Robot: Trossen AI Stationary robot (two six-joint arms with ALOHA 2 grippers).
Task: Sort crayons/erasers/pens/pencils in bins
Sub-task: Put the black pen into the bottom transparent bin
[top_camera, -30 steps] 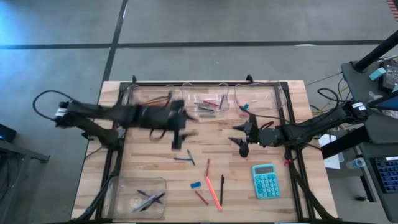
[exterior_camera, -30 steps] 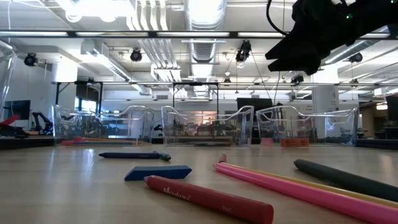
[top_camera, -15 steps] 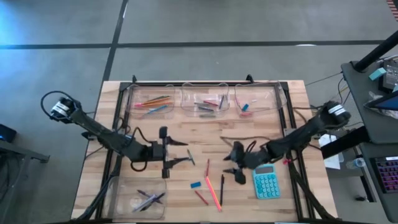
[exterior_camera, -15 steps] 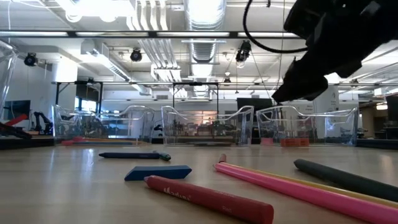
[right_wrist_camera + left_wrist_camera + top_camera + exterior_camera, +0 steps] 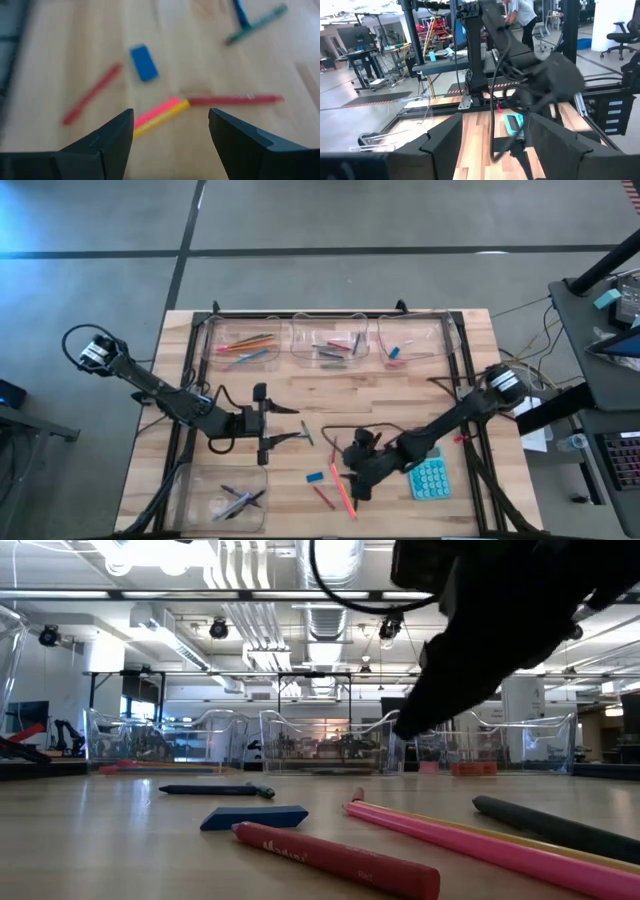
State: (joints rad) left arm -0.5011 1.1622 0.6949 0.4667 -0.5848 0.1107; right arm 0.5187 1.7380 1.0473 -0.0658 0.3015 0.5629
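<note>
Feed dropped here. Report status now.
Right gripper open, low over loose pencils. Left gripper open, empty, mid-table. Nothing blocking.

**A robotics lab in an open industrial hall**

Bare ducts [image 5: 330, 580] and strip lights run overhead. The wooden table [image 5: 250, 395] stands on a grey concrete floor [image 5: 300, 220] (taped lines cross it). Beyond are benches, an office chair [image 5: 626, 37], and a person [image 5: 520, 12].

Two dark jointed arms (black cables looping alongside)
</note>
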